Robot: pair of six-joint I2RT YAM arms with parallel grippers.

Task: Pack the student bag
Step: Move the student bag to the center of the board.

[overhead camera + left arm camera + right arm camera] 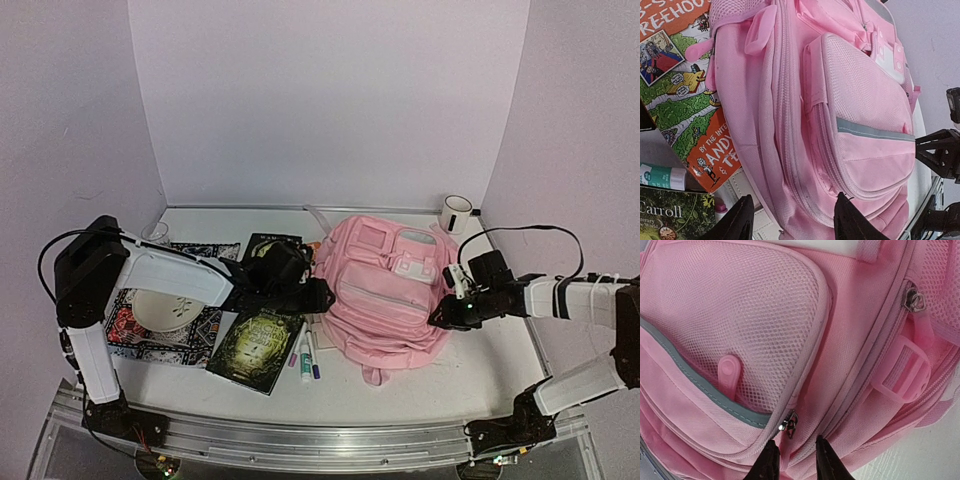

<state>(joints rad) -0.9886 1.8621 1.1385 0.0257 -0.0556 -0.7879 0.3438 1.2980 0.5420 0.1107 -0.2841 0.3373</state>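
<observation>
**Pink student bag (385,290) lying mid-frame**

Its pockets are hiding their contents. Left gripper (794,197) jaws are standing spread astride the bag's side. Right gripper (795,440) jaws are sitting narrowly apart under a zipper pull (790,426); whether they are pinching fabric, I cannot tell. White mug (456,213) is standing upper right.

The top view looks down from the near edge; the wrist views sit close at left and right; all share the student bag (385,290).
</observation>
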